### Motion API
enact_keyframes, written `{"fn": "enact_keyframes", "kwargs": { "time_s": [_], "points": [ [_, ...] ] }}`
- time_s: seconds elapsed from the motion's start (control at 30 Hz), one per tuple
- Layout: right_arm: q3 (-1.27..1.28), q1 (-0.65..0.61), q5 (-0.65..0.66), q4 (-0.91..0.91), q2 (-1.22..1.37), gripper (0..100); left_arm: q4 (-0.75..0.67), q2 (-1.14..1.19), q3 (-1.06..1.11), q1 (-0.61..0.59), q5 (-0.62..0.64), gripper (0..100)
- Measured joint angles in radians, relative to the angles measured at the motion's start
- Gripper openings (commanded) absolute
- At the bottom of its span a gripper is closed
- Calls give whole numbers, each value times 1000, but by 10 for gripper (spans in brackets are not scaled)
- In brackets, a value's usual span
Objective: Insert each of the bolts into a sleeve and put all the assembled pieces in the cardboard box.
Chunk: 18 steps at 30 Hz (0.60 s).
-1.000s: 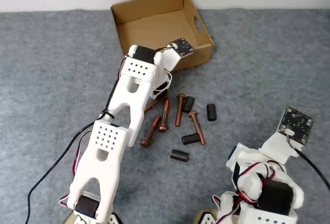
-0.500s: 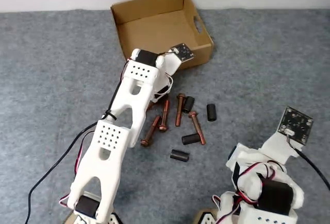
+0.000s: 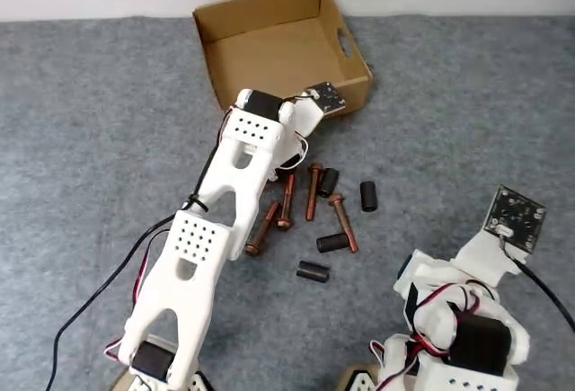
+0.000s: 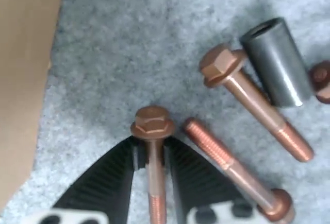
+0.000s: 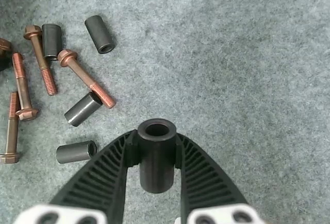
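Two parts are held: my left tool [image 4: 152,145] pinches a bolt [image 4: 152,125], shank along the tool, just beside the cardboard box [image 4: 23,80]; my right tool [image 5: 156,149] clamps a sleeve [image 5: 156,165] likewise, far from that box.

The left arm [image 3: 216,220] stretches far forward, wrist tipped down, its left gripper [image 4: 153,149] pinching a bolt [image 4: 152,123]. The right arm [image 3: 458,319] sits folded near its base, its right gripper [image 5: 156,144] clamped around a sleeve [image 5: 156,170].

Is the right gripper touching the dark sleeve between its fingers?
Touching. In the right wrist view the right gripper clamps the sleeve, with both fingers flush against its sides and no gap.
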Motion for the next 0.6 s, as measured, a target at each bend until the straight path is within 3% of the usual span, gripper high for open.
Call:
{"fn": "enact_keyframes", "kwargs": {
  "time_s": [0.2,0.3,0.6],
  "points": [
    [0,0,0,0,0,8,-3,-172,14,-8,118,5],
    [0,0,0,0,0,8,-3,-327,120,-5,141,5],
    [0,0,87,-11,0,8,-2,-936,804,84,325,5]
  ]
}}
